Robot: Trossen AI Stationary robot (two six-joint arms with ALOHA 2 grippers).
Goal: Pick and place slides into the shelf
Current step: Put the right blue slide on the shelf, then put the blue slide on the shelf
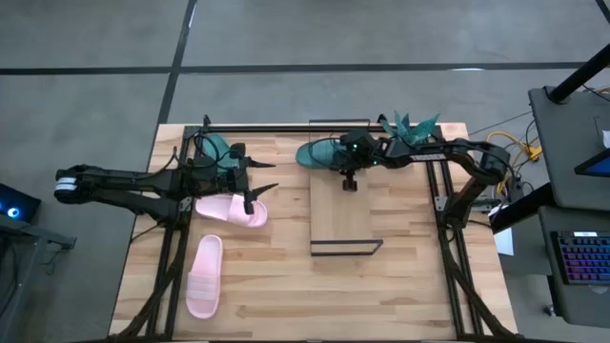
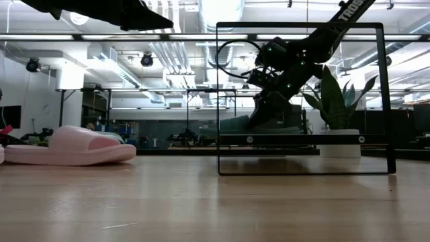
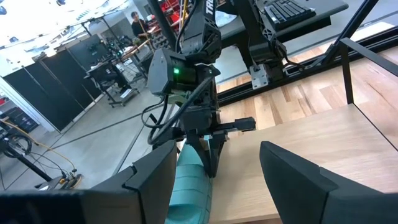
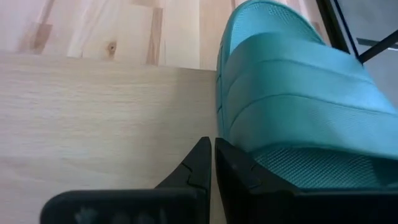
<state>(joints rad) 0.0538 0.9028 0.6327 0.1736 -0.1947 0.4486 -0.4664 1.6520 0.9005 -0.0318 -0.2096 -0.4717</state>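
Observation:
A teal slide [image 1: 319, 152] lies sole down on the far end of the light-wood shelf [image 1: 345, 224], overhanging its left edge. My right gripper [image 1: 347, 171] is shut and stands right beside it; the right wrist view shows the fingers [image 4: 213, 158] and the slide [image 4: 292, 93]. My left gripper [image 1: 272, 175] hangs open and level over the table's left half, with nothing between its fingers. Just below it a pink slide [image 1: 232, 210] lies on the table. A second pink slide [image 1: 204, 276] lies nearer the front. Another teal slide [image 1: 217, 148] shows behind the left arm. My right gripper has its shut fingers slanting down from the table's right side onto the shelf. The outer side of one finger [image 4: 239, 171] lies against the teal slide's long side edge [image 4: 225, 134]. The slide rests flat on the shelf's plank [image 2: 302, 139].
The shelf's thin dark frame [image 2: 386, 101] rises around the plank. A green plant [image 1: 412, 126] stands at the table's far right. Dark metal rails [image 1: 448, 257] run along the table's left and right sides. Bare plank lies near the shelf's front end [image 1: 345, 233].

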